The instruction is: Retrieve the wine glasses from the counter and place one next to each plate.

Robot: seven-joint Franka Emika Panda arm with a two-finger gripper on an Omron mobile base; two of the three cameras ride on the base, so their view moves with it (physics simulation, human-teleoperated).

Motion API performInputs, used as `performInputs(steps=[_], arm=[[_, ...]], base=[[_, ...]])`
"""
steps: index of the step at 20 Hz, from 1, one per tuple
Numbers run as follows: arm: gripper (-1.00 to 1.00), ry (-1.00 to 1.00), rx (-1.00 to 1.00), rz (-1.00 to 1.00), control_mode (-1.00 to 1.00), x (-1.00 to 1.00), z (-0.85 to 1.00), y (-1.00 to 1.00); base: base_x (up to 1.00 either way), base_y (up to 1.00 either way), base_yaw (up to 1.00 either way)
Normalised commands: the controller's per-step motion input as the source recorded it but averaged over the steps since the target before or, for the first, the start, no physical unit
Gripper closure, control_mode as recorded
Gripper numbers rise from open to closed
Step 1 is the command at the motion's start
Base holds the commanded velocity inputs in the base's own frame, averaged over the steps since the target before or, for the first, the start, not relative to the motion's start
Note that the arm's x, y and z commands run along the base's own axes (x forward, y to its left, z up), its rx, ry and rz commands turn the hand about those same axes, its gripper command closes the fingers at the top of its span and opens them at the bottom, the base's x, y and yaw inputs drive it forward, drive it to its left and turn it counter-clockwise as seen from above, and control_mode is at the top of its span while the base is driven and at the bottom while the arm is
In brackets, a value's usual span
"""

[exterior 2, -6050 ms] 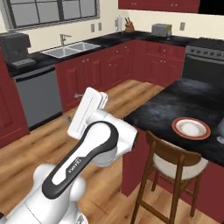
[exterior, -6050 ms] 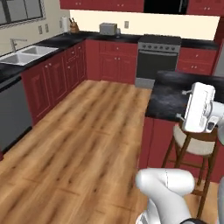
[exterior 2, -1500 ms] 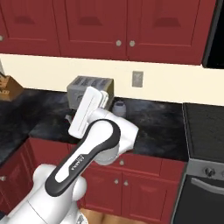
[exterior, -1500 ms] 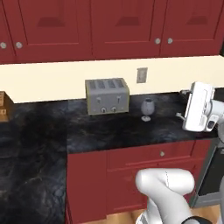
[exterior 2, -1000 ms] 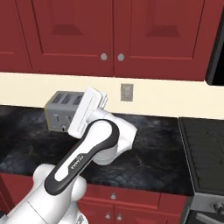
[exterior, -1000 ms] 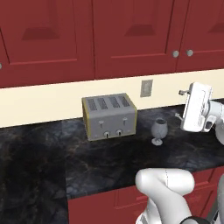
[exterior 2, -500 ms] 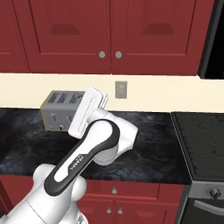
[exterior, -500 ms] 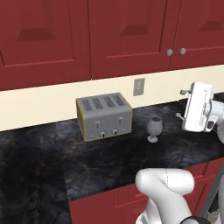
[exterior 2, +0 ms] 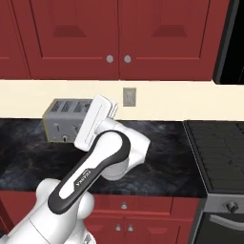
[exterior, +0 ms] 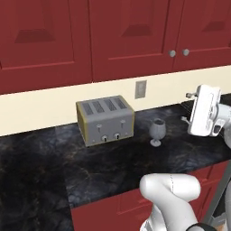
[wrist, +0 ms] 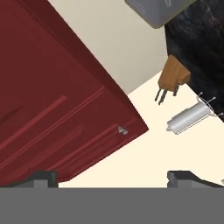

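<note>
- Left base view: the whole picture is sitting a little differently than half a second ago, because the camera moved with the base. The toaster [exterior: 105, 119] is a boxy silver thing with four slots on top, just left of the middle. One wine glass [exterior: 156, 131] is standing upright on the counter [exterior: 113, 167], just right of the middle. The glass is small, grey and see-through, with a round bowl, a short stem and a round foot. The counter is black and marbled, and it looks shiny. Red cupboard doors are hanging across the top. The robot's white hand is showing at the right edge, well apart from the glass, which is to its left and a bit lower.
- Right base view: the picture has also shifted a little to the side. The big white arm is covering the middle of the frame. The toaster [exterior 2: 62, 119] is peeking out at the left behind it. A dark stove [exterior 2: 217, 143] is sitting at the right.
- Hand view: the gripper [wrist: 113, 179] is spread wide open and holding nothing. Its dark tips are poking up at the bottom. A red door is filling the left, tilted.
</note>
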Motion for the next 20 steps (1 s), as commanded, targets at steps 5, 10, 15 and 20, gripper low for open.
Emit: performInputs(steps=[5, 10, 15, 20], arm=[[-1.0, 0.08, 0.0, -0.08, -1.0, 0.04, -0.04, -0.01], [-1.0, 0.27, 0.0, -0.02, -1.0, 0.15, -0.22, -0.16], [-1.0, 0.37, 0.0, 0.0, -1.0, 0.07, -0.41, -0.37], [-1.0, 0.41, 0.0, 0.0, -1.0, 0.19, -0.55, -0.29]], base=[[0.0, 0.0, -0.16], [0.0, 0.0, 0.0], [0.0, 0.0, 0.0], [0.0, 0.0, 0.0]])
